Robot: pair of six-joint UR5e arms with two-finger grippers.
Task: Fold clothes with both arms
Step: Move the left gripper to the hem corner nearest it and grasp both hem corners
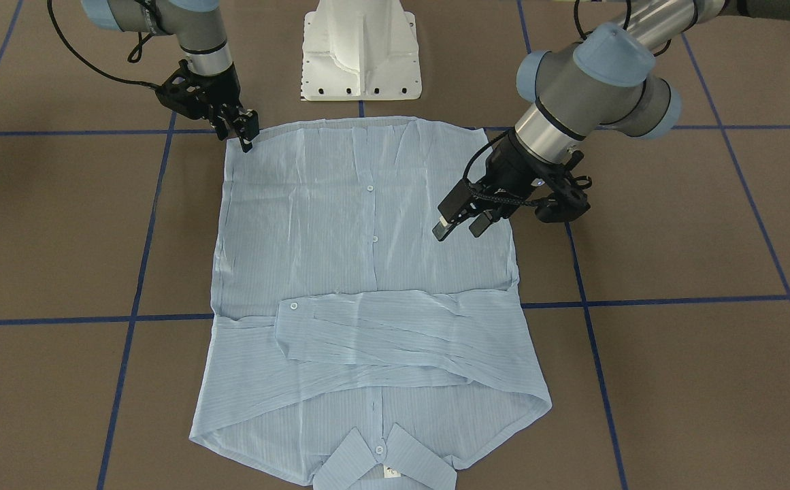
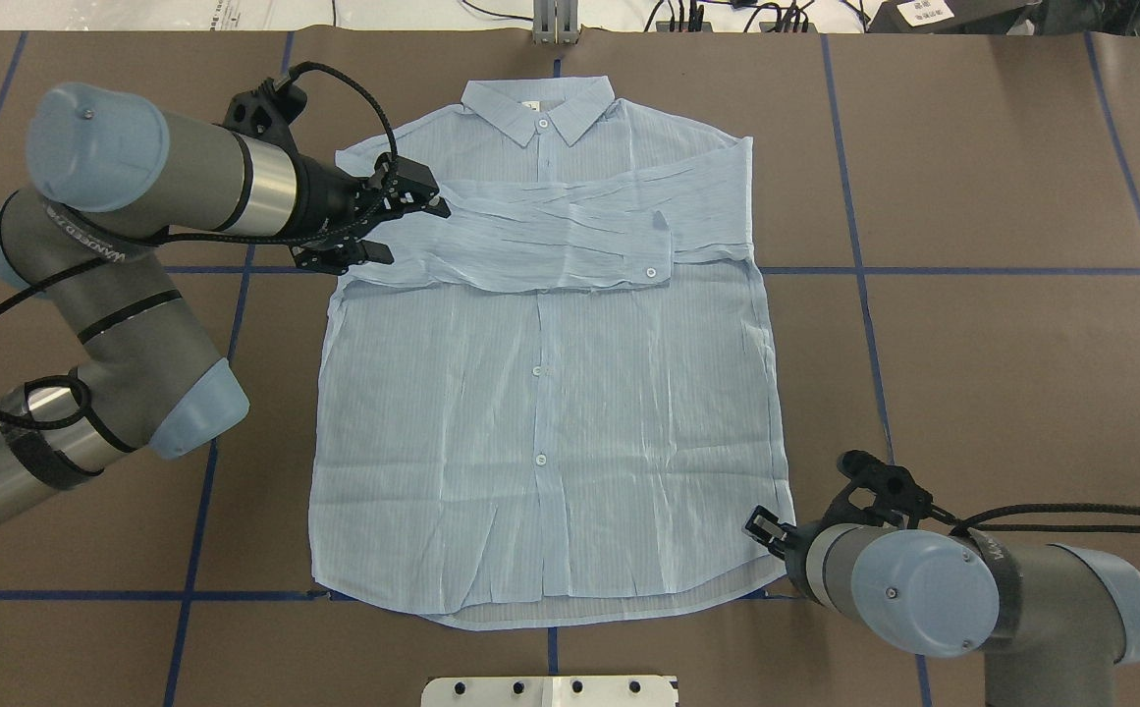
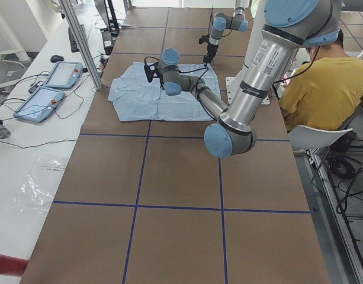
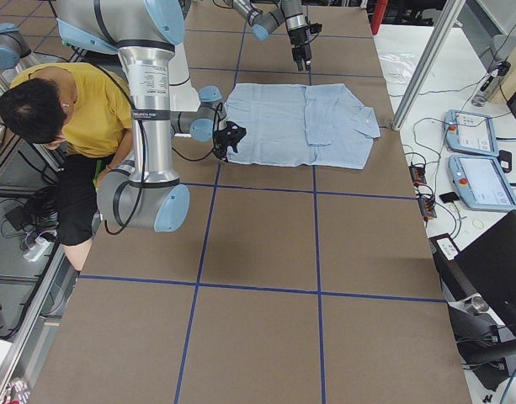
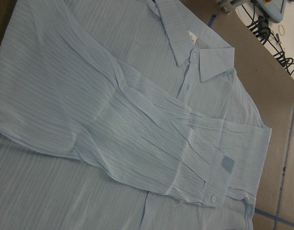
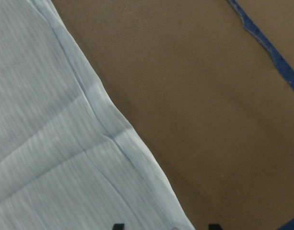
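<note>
The pale blue striped shirt lies flat and buttoned on the brown table, with its collar on the side far from the robot base. Both sleeves are folded across the chest. My left gripper hovers open over the shirt's side edge by the folded sleeves and holds nothing. My right gripper is low at the hem corner nearest the base. In the right wrist view its two fingertips stand apart on either side of that corner of the shirt, so it is open.
The white pedestal base stands just behind the hem. A seated person in a yellow top is beside the table, near the base. Two control tablets lie on a side bench. Blue tape lines grid the table.
</note>
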